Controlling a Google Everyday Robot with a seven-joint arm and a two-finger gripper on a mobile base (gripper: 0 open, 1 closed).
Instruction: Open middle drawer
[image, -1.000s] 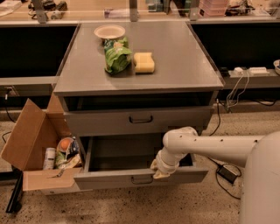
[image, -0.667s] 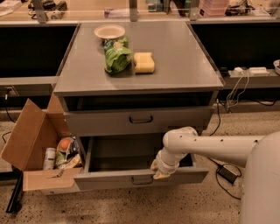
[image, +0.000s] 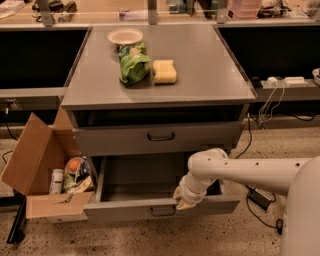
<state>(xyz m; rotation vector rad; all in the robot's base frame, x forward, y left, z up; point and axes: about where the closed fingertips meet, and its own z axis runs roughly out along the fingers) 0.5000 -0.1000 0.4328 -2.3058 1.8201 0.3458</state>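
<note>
**A:** Where is the grey metal middle drawer (image: 125, 214) with the small dark bar handle?

**B:** Low in the grey metal cabinet (image: 210, 65). It stands well out from the cabinet's front, so its grey box interior shows from above. The flat front panel is far forward of the cabinet's face, with the dark handle (image: 163, 211) at its centre.

**A:** And the pale two-finger gripper (image: 184, 201)?

**B:** In front of the cabinet, down at the top edge of that front panel, just right of the handle. The white rounded arm (image: 245, 171) reaches it from the cabinet's right side. Whether it clamps the panel or only rests there, I cannot tell.

**A:** What is above that drawer?

**B:** A second grey drawer (image: 200, 137) with a dark bar handle, right under the cabinet's top. It is out only slightly.

**A:** On the cabinet's top?

**B:** Toward the back left is a white round paper bowl (image: 125, 36). A crumpled green bag (image: 133, 65) lies close against its front, and a yellow rectangular sponge (image: 164, 71) sits just right of the bag.

**A:** Beside the cabinet?

**B:** An open brown cardboard box (image: 35, 160) stands against the cabinet's left side, with bottles and packets inside.
</note>
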